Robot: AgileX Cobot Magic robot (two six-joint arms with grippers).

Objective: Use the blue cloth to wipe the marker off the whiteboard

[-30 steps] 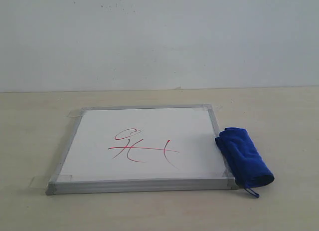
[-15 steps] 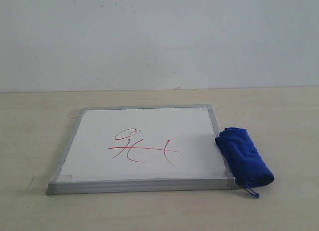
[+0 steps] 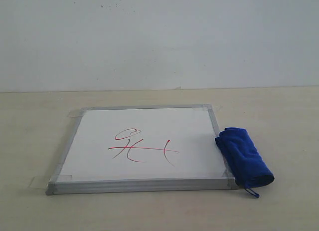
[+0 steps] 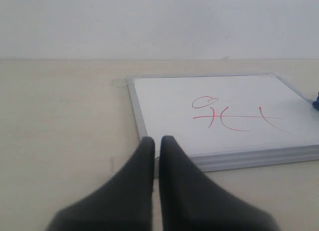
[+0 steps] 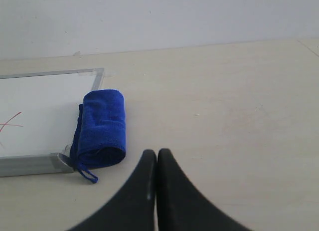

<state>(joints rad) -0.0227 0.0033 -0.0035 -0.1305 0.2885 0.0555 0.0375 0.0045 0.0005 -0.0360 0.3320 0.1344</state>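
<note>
The whiteboard (image 3: 149, 126) lies flat on the table, silver-framed with tape tabs at its corners. Red marker (image 3: 142, 147) scribbles sit near its middle: loops crossed by a long horizontal stroke. The rolled blue cloth (image 3: 244, 157) rests against the board's right edge, a small loop hanging at its near end. Neither gripper shows in the exterior view. In the left wrist view my left gripper (image 4: 156, 140) is shut and empty, short of the whiteboard's (image 4: 224, 106) near left corner. In the right wrist view my right gripper (image 5: 156, 153) is shut and empty, to the right of the cloth (image 5: 101, 127) and apart from it.
A pale wooden table (image 3: 279, 111) carries everything, with a plain white wall (image 3: 159, 36) behind it. Bare tabletop lies to the left of the board (image 4: 60, 116) and to the right of the cloth (image 5: 224, 111).
</note>
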